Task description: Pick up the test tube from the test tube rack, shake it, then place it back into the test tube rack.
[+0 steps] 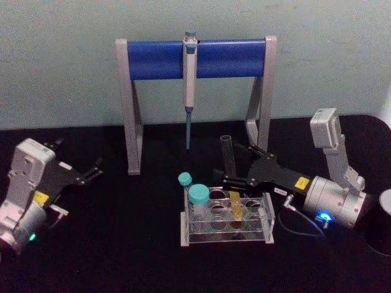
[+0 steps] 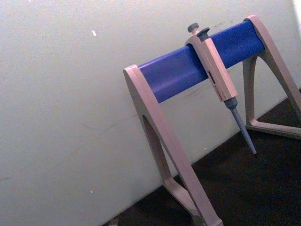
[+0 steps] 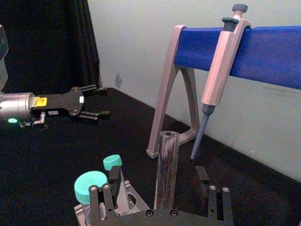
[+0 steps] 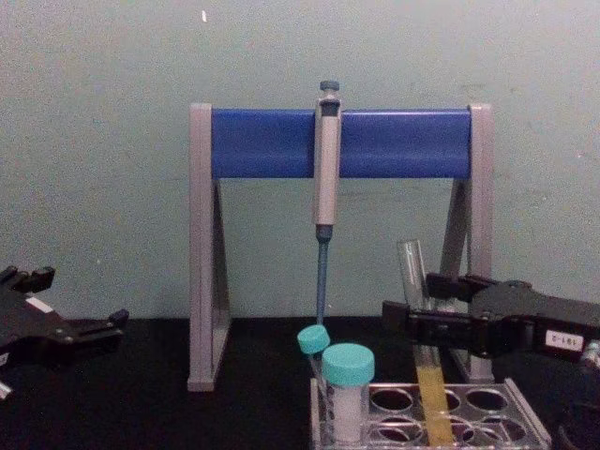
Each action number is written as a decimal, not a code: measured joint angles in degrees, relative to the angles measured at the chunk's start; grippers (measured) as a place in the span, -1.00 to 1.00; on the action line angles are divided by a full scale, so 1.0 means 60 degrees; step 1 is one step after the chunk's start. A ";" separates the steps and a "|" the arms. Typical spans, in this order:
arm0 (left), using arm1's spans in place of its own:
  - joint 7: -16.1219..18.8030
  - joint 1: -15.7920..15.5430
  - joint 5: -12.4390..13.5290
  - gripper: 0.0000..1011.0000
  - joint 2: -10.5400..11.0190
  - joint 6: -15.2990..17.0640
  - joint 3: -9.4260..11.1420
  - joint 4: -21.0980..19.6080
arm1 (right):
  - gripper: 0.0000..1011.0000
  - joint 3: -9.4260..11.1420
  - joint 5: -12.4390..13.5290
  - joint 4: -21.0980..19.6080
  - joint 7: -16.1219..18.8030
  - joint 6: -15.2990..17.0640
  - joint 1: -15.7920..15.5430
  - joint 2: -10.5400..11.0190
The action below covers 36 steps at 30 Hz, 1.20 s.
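Test tube [image 4: 419,323] sits tilted in the test tube rack [image 1: 267,227], lower centre. Right gripper [image 4: 431,309] straddles its bare upper glass, fingers spread, not yet clamped. Left gripper [image 1: 96,169] idles open at left.

Black table [image 1: 122,256] with lab gear

The test tube rack [image 1: 227,235] sits near centre; the pipette stand [image 1: 131,110] stands at 12 o'clock; a black cylinder [image 1: 382,223] rests at 3 o'clock.

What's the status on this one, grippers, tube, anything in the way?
Right gripper open, fingers either side of the test tube. Tube leaning in the test tube rack. Left gripper open, parked left. Pipette hangs behind, apart.
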 joint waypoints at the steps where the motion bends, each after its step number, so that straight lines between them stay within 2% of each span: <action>1: 0.0000 0.0000 0.0000 0.98 0.0000 -0.0001 0.0000 -0.0001 | 0.98 0.0000 0.0000 0.0000 0.0000 0.0000 0.0000 0.0000; 10: 0.0000 0.0001 0.0000 0.98 0.0000 0.0000 0.0000 0.0000 | 0.98 0.0000 0.0000 0.0000 0.0000 0.0000 0.0000 0.0000; 16: 0.0000 0.0000 0.0000 0.98 0.0000 0.0000 0.0001 0.0000 | 0.98 0.0016 -0.0064 -0.0117 -0.0022 -0.0191 -0.0033 0.0034; 24: 0.0000 0.0000 0.0000 0.98 0.0000 0.0000 0.0001 0.0000 | 0.98 0.0366 -0.0012 -0.0581 -0.0276 -0.0740 -0.0287 0.0015; 26: 0.0000 0.0000 0.0000 0.98 0.0000 0.0000 0.0000 0.0000 | 0.98 0.0661 -0.0025 -0.0901 -0.0682 -0.1107 -0.0497 -0.0026; 29: 0.0000 0.0000 0.0000 0.98 0.0000 0.0000 0.0000 0.0000 | 0.98 0.0890 -0.0248 -0.1190 -0.1207 -0.1280 -0.0691 -0.0055; 30: 0.0000 0.0000 0.0000 0.98 0.0000 0.0000 0.0000 0.0000 | 0.98 0.0949 -0.0329 -0.1270 -0.1379 -0.1306 -0.0743 -0.0064; 31: 0.0000 0.0001 0.0000 0.98 0.0000 0.0000 0.0000 0.0000 | 0.98 0.1083 -0.0557 -0.1455 -0.1824 -0.1324 -0.0863 -0.0089; 35: 0.0000 0.0000 0.0000 0.98 0.0000 0.0000 0.0001 0.0000 | 0.98 0.1427 -0.1158 -0.1865 -0.2995 -0.1160 -0.1238 -0.0187; 36: 0.0000 0.0000 0.0000 0.98 0.0000 0.0000 0.0000 0.0000 | 0.98 0.1427 -0.1158 -0.1865 -0.2995 -0.1160 -0.1238 -0.0187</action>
